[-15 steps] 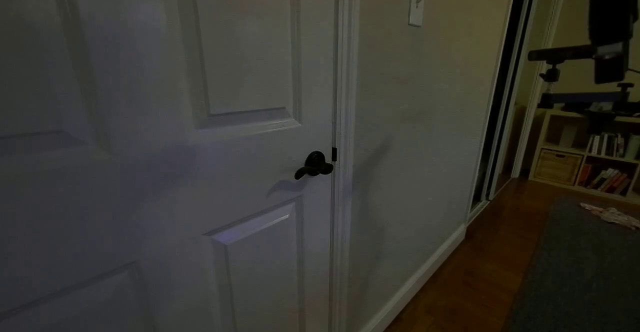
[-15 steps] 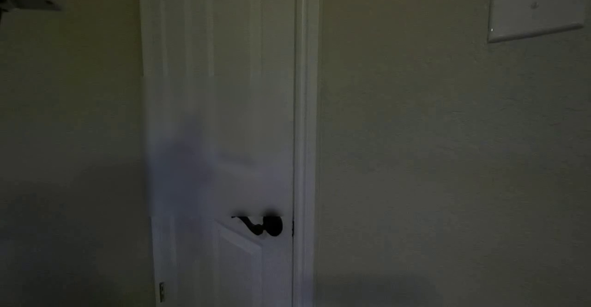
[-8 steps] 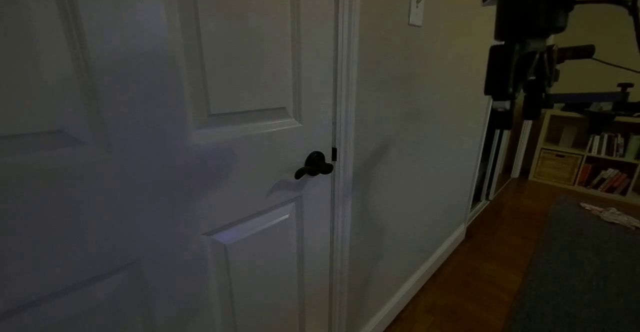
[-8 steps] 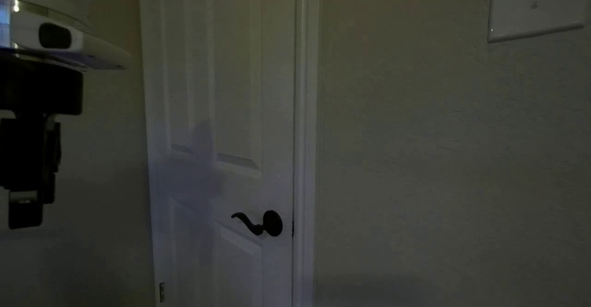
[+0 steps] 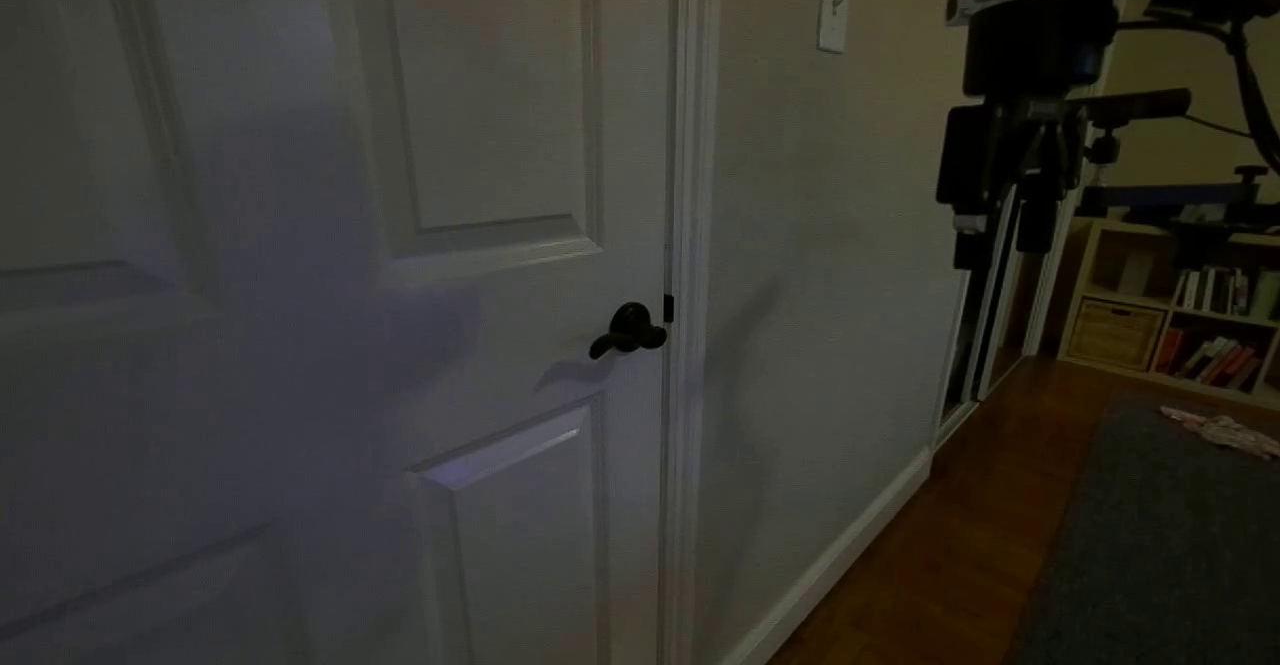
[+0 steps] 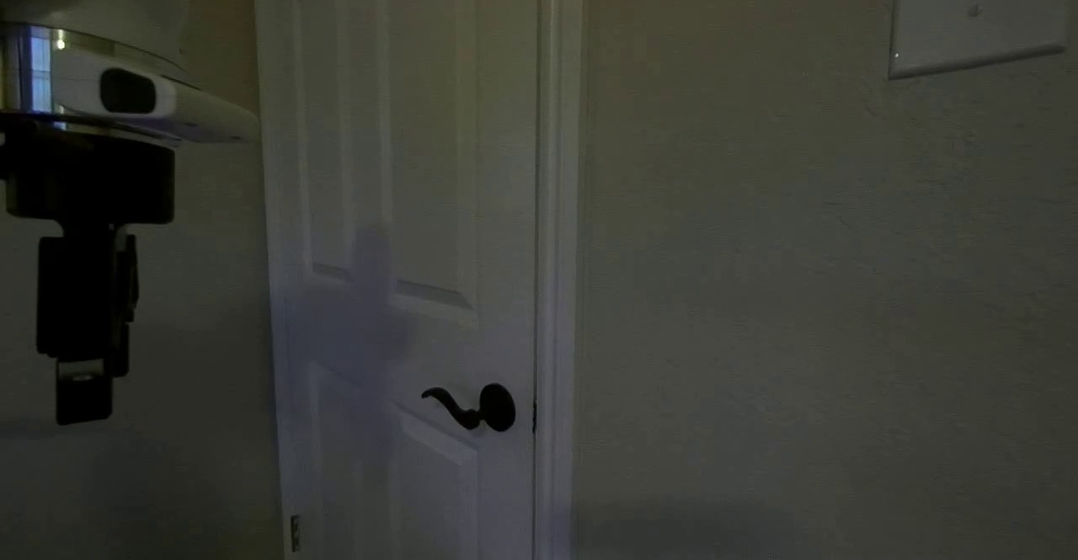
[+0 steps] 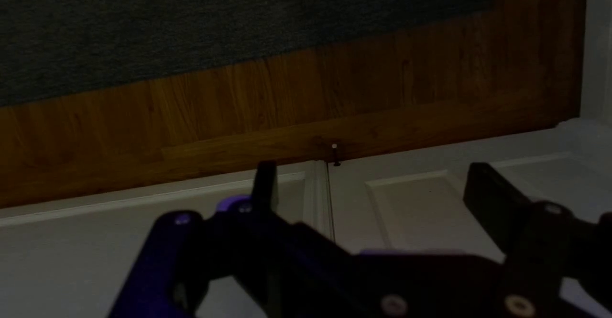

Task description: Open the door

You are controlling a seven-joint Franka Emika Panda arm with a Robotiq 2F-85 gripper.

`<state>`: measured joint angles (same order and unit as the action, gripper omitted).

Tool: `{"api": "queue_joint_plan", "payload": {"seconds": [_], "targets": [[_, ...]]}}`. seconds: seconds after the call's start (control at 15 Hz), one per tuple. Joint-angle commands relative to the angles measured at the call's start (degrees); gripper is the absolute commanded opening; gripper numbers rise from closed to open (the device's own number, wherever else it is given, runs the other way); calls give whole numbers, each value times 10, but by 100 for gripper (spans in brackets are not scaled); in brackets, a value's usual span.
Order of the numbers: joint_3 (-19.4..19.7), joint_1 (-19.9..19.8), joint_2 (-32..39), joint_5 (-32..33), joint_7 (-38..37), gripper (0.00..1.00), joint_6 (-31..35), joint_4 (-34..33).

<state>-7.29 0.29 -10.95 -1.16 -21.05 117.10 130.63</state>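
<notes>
One door (image 5: 330,345), prob heavy & rigid; imo grab lever (image 5: 628,331) near its free tip. Claw (image 7: 372,167) spread apart rn.

I list: light switch (image 5: 834,5), wall-mounted, both exterior views; pale shelf unit (image 5: 1127,296) holding woven basket (image 5: 1112,337) and books (image 5: 1215,360); rumpled cloth (image 5: 1222,432) on grey rug (image 5: 1150,545); wooden floor (image 5: 920,565).

In an exterior view the door (image 5: 330,345), white with raised panels, stands closed, left of the tool (image 5: 1003,241) and apart from it; its handle (image 5: 630,329), a black lever, sits roughly level near the edge toward the tool. The wrist view has the door beyond the tool.
</notes>
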Motion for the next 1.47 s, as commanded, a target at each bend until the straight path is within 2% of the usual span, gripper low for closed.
{"api": "queue_joint_plan", "payload": {"seconds": [0.0, 0.87, 1.2, 1.4], "targets": [[7, 7, 0, 1, -1, 100, -1, -1], [0, 12, 12, -3, -16, 100, 4, -11], [-18, 26, 75, -6, -106, 100, 33, -61], [-23, 41, 138, 2, -177, 100, 53, -119]]}}
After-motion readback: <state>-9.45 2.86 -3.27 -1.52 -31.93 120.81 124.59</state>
